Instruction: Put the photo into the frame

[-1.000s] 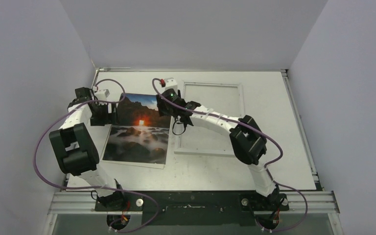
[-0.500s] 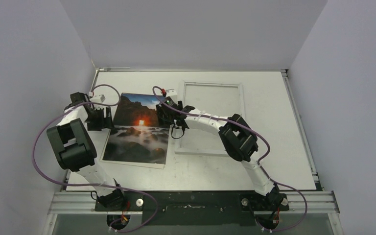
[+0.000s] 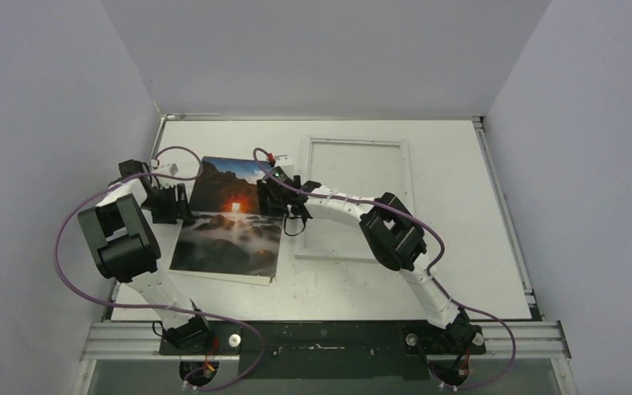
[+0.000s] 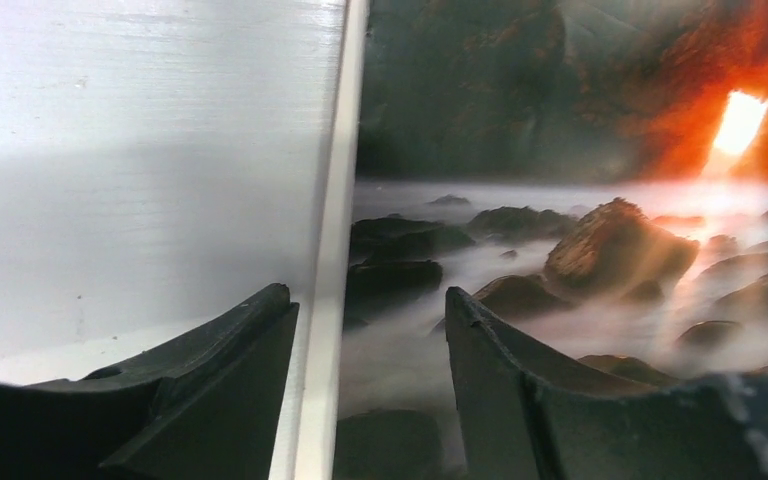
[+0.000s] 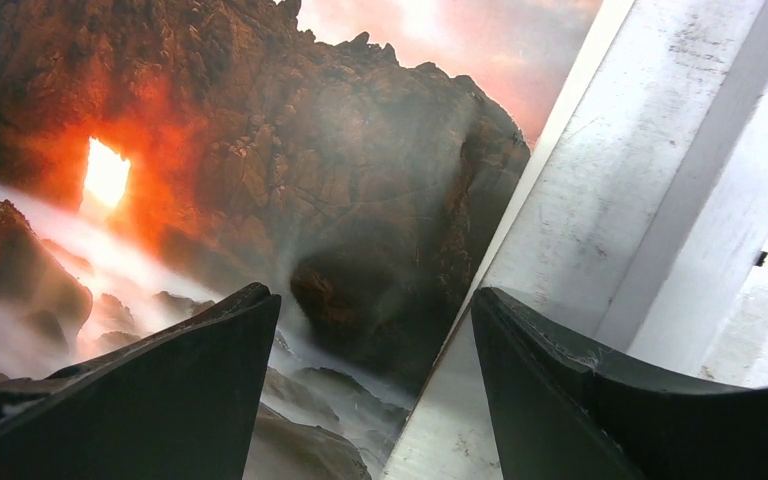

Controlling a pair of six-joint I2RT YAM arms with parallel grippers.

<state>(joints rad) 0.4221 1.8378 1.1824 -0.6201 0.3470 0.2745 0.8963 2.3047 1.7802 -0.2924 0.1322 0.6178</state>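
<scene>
Left hand [image 4: 365, 295] and right hand [image 5: 372, 295], jaws apart, straddle opposite edges of the photo [image 3: 230, 234], probably to carry it to the frame [image 3: 354, 141].

1. A white table [image 3: 461, 247] stands inside a closed box; its matte top shows small specks in the left wrist view.
2. Plain pale grey walls surround it: the left wall [image 3: 41, 123], the back wall [image 3: 321, 49] and the right wall [image 3: 592, 123].
3. A metal rail [image 3: 535, 336] runs along the table's near edge, beside a dark plate [image 3: 337, 358].
4. The light is soft and even, with a faint shadow by the left wall.
</scene>
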